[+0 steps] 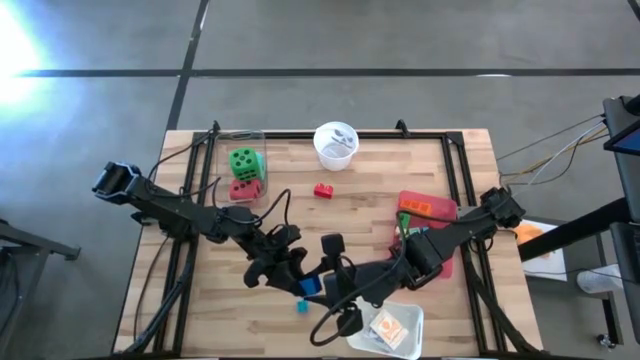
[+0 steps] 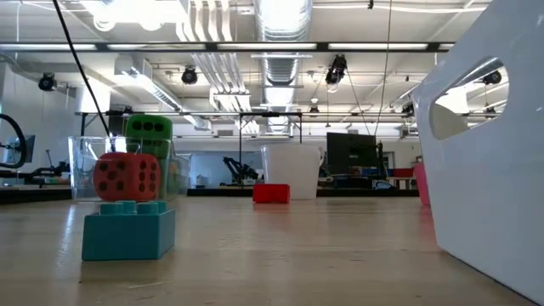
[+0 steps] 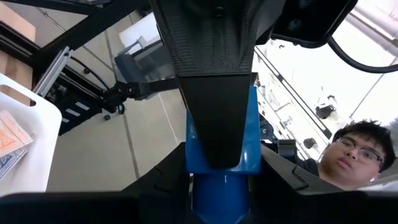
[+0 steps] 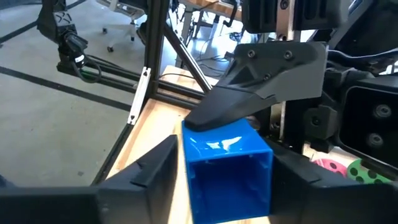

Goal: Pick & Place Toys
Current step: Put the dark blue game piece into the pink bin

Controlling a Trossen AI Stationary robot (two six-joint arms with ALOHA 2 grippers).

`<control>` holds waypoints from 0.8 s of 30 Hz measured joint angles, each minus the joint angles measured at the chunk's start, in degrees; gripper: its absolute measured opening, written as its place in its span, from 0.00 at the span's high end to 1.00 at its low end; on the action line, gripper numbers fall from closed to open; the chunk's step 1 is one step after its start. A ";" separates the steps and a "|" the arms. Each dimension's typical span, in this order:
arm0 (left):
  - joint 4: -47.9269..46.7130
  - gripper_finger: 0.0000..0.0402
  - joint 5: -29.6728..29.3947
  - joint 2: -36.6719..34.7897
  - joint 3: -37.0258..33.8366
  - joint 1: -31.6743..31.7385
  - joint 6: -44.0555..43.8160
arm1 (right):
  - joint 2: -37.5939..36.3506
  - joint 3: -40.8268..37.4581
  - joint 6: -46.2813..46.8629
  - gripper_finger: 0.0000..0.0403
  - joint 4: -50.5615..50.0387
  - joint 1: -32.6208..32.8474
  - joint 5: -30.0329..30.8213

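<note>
I have both arms meeting high over the near middle of the table (image 1: 440, 160). They are passing a blue brick (image 4: 227, 168) from one to the other. My left gripper (image 3: 217, 171) is closed on the blue brick. One dark finger lies flat across its face. My right gripper (image 4: 221, 186) is around the same brick, with a finger on each side. I cannot tell if those fingers are pressing the brick yet or just sitting beside it.

To do this well, I think I should close the right fingers flat on the two sides first. Only then should I let the left fingers open. If both let go, the brick may fall.

Below the grippers a teal brick (image 1: 301, 306) lies on the wood. A small red brick (image 1: 323, 190) sits near the white cup (image 1: 335, 146) at the far edge. The green die (image 1: 242, 161) and the red die (image 1: 243, 188) are at the far left, one right beside the other. The white tray (image 1: 412, 322) is at the near edge, close to my right arm.
</note>
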 joint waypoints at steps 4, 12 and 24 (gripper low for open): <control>-0.11 0.68 0.41 0.00 0.00 0.00 -0.27 | 0.01 0.00 -1.55 0.67 0.00 -0.14 -0.20; -0.27 0.63 0.16 0.00 0.00 0.00 0.94 | 0.02 0.00 -1.90 0.69 -0.18 -0.18 -0.12; -0.08 0.07 -0.73 0.00 0.07 0.04 3.24 | -0.27 -0.02 1.75 0.69 -0.96 -0.16 -0.12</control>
